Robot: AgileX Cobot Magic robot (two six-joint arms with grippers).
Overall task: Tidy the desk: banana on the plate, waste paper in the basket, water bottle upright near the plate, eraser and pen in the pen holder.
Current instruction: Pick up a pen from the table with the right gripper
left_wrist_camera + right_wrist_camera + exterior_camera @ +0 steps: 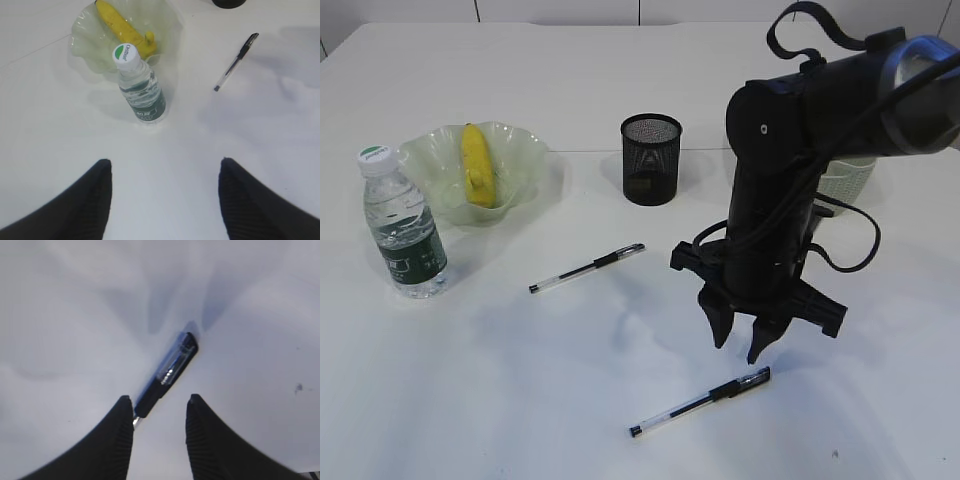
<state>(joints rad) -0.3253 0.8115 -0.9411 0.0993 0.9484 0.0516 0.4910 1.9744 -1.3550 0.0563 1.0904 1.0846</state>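
One pen (700, 402) lies just below the right end effector (740, 345), untouched.

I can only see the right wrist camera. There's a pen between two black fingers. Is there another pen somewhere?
Observer: Yes, a second pen lies flat, up and to the left of the right gripper.
Operator: Where's the cup the pens go in?
Observer: The black mesh pen holder stands upright at the back, behind that second pen.
Operator: Is the banana put away?
Observer: Yes, the banana lies on the green plate, with the bottle upright beside it.
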